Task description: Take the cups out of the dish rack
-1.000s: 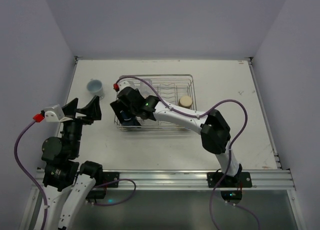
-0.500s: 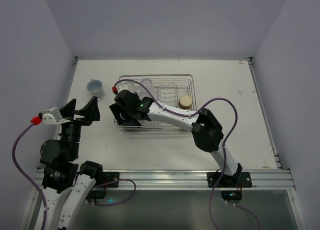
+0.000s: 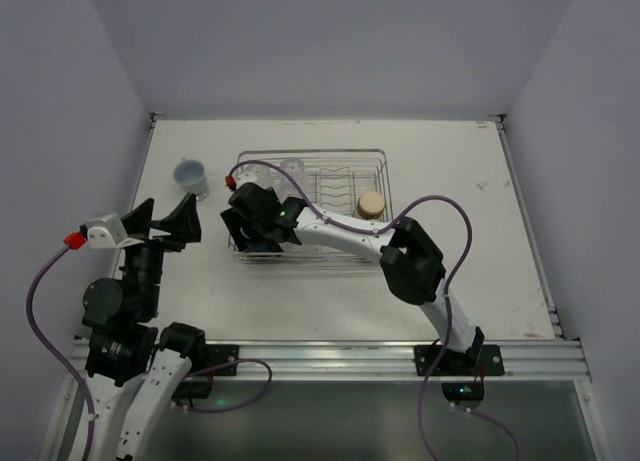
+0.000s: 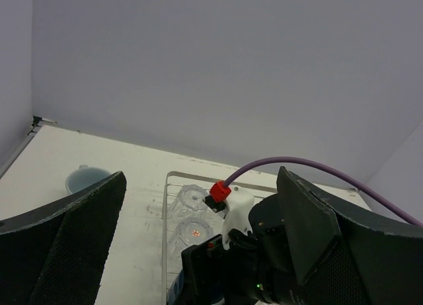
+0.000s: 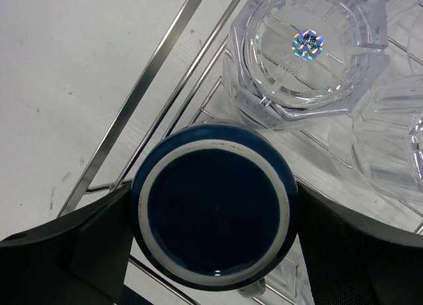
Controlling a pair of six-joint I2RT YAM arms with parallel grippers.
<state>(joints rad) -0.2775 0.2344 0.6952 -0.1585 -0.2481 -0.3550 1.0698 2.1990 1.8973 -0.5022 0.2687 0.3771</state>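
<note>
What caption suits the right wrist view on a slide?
Right end effector flanking an inverted dark blue cup in the dish rack.

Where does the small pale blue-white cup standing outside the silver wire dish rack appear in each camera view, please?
Top external: the pale blue-white cup is in the upper left, just left of the silver wire dish rack.
Left wrist: the cup is at the left side, below the middle, left of the rack.
Right wrist: not in view.
Shared landmark: the dish rack, whose rim also crosses the right wrist view.
</note>
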